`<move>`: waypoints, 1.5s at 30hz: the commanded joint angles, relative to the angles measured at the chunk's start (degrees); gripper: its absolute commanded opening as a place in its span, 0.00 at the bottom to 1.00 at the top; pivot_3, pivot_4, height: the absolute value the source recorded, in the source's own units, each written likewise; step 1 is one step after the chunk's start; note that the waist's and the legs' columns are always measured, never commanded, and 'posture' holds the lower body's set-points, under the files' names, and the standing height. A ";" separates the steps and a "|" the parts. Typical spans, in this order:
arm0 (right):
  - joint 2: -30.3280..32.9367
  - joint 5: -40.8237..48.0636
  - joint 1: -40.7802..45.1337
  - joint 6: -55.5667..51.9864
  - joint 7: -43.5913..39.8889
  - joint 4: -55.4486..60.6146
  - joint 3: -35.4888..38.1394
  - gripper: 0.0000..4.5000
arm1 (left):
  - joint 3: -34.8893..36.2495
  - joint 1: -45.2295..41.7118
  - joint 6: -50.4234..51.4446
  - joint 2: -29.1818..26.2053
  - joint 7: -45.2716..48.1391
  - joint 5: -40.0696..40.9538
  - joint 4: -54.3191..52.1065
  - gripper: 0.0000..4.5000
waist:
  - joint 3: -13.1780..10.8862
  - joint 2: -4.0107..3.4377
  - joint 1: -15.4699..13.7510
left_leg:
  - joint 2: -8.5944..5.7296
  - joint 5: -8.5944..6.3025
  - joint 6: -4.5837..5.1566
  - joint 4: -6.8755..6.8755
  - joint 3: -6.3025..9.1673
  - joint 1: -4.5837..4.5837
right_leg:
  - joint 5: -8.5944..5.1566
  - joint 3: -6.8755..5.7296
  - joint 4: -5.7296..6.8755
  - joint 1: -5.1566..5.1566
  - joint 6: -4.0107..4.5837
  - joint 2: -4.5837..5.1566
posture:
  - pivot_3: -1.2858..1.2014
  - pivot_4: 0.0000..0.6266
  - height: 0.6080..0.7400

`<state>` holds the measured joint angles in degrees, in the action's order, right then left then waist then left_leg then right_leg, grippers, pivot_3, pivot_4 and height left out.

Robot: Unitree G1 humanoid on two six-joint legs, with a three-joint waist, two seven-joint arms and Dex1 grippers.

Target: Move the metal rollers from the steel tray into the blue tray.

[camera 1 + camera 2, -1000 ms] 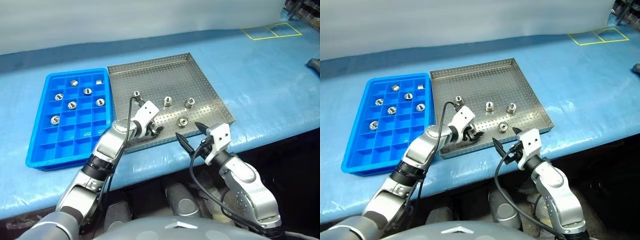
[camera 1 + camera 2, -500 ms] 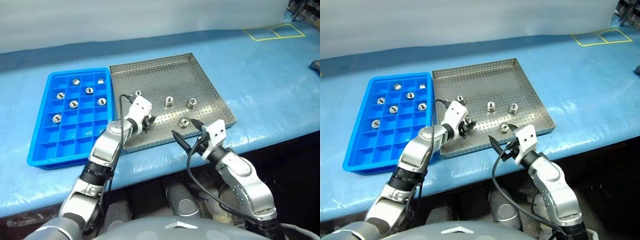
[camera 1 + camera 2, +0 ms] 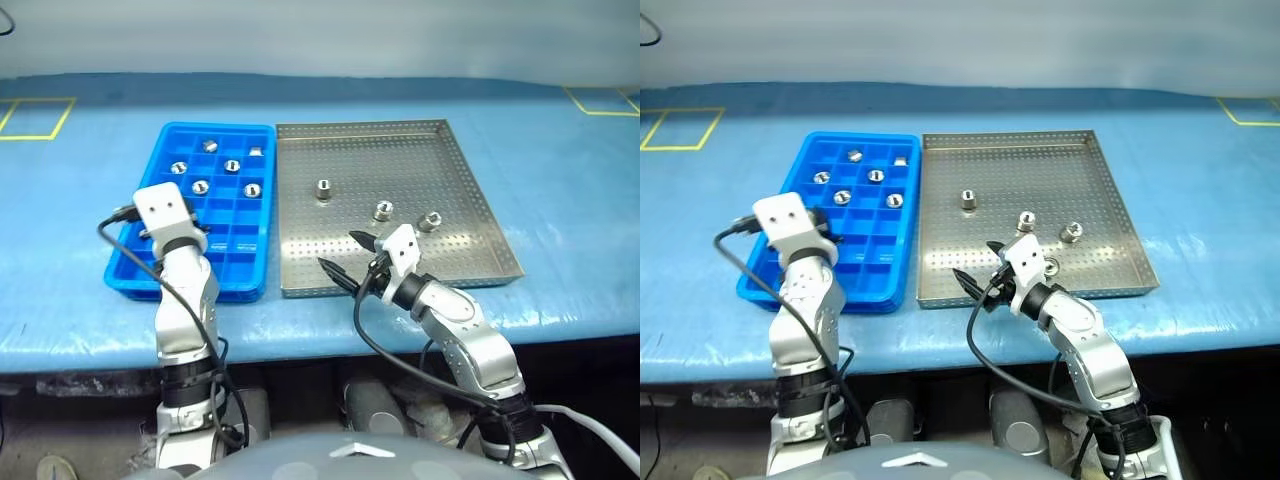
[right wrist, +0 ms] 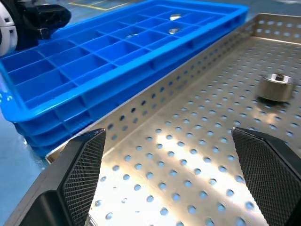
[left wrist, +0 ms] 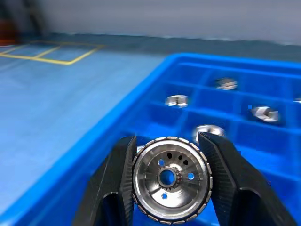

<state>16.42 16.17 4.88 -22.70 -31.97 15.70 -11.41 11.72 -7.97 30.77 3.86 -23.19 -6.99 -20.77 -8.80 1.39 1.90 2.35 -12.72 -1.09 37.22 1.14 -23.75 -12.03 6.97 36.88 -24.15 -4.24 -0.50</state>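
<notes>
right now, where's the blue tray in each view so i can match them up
Left eye view: blue tray left of centre, beside the steel tray.
Right eye view: same spot, left of centre.
Left wrist view: just beyond the roller gripped by the left hand.
Right wrist view: past the steel tray's rim.
Shared landmark: the loose rollers in its far compartments.

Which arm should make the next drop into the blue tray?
Left. Its gripper is shut on a metal roller at the blue tray, so it probably just needs to release. The right gripper is open over the steel tray.
</notes>
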 commanded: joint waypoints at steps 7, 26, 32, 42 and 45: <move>0.34 0.63 1.20 0.15 -4.48 0.83 -3.08 1.00 | -3.62 5.61 0.47 3.09 1.53 3.78 -6.13 0.40 | 0.00 0.10 -3.58 | -0.05 0.00 0.00 0.13 -0.02 0.02 | -0.09 -0.03 -0.05 0.08 0.14 0.05 | 0.59 0.24 1.00; 0.08 0.28 0.37 0.42 -3.27 1.34 -2.74 1.00 | -5.48 4.59 -0.25 -0.43 9.08 9.64 -5.56 0.99 | 0.01 0.08 -3.57 | 0.00 0.00 0.00 0.13 -0.05 0.13 | -0.10 -0.03 -0.03 0.14 0.17 0.00 | 0.57 0.24 1.00; -1.25 3.17 -2.13 0.02 -0.48 4.50 1.37 1.00 | -11.59 -0.33 -7.92 -4.91 24.58 14.63 -3.74 1.00 | 0.01 0.08 -3.08 | -0.01 0.00 -0.01 0.16 -0.06 -0.04 | -0.11 -0.03 -0.08 0.02 0.17 0.02 | 0.53 0.24 1.00; -2.66 6.44 -6.18 -1.59 8.07 12.39 10.95 1.00 | -23.67 -5.12 -10.35 -14.00 45.03 16.25 5.27 1.00 | 0.01 0.03 2.00 | 0.04 -0.01 0.01 0.11 -0.12 -0.01 | -0.11 0.01 -0.01 0.00 0.18 -0.02 | 0.48 0.24 1.00; -1.33 4.93 -6.53 -3.06 10.51 12.71 11.79 1.00 | -24.26 -5.74 -10.23 -13.93 45.54 15.86 7.08 1.00 | 0.02 0.01 3.15 | 0.04 -0.01 0.01 0.12 -0.15 0.00 | -0.11 0.04 -0.01 0.00 0.18 0.01 | 0.47 0.24 1.00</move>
<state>14.78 21.66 -1.58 -25.65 -22.66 25.86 -0.75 -12.06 -12.67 21.78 -10.31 21.77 9.08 -13.62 -8.78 1.39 5.04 2.38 -12.74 -1.09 37.33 0.98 -23.74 -12.14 7.02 36.88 -24.15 -4.06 -0.49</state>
